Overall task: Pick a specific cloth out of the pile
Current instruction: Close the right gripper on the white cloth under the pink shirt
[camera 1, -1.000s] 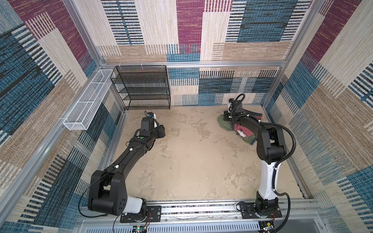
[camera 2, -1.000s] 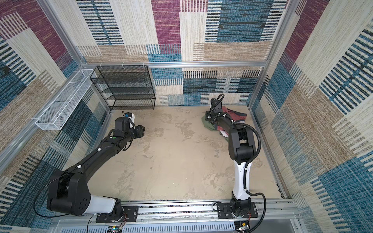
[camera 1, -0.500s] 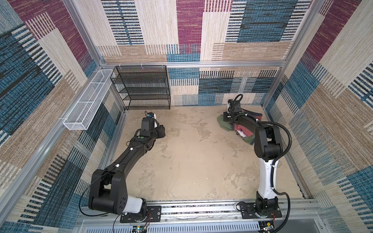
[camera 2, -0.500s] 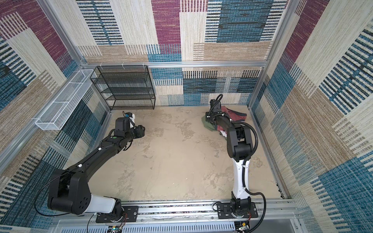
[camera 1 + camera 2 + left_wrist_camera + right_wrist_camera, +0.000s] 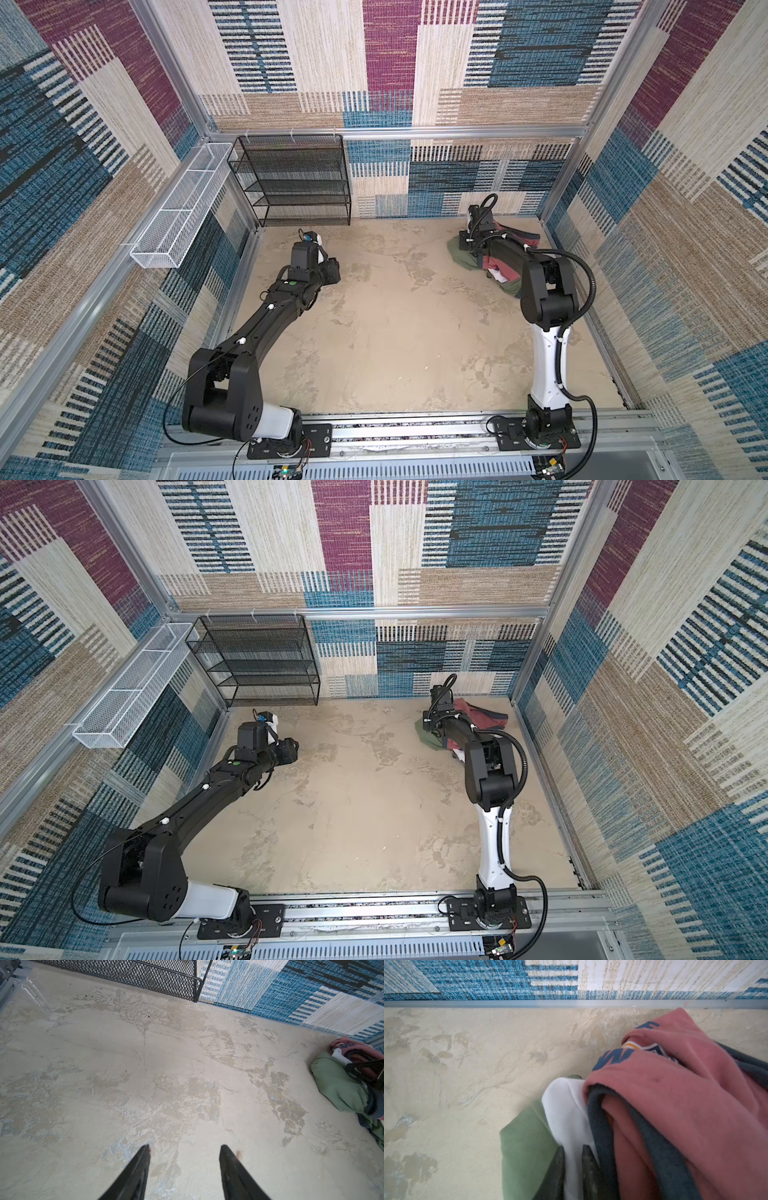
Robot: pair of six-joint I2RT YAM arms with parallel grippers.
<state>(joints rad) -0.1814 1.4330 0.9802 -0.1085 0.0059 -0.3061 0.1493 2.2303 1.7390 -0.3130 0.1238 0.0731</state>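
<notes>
Two arms, mottled beige floor (image 5: 395, 332), patchwork carpet walls (image 5: 540, 54), black mesh rack (image 5: 297, 178).

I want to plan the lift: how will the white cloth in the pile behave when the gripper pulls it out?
The white cloth is probably floppy: it lies in soft folds, so it should drape and stretch out. It sits between the green garment and the red garment, so those may drag along. The right gripper pinches only a narrow fold, which might slip.

Mottled beige floor (image 5: 395, 332); pile (image 5: 505, 259) in far right corner; black mesh rack (image 5: 297, 183) far left.
</notes>
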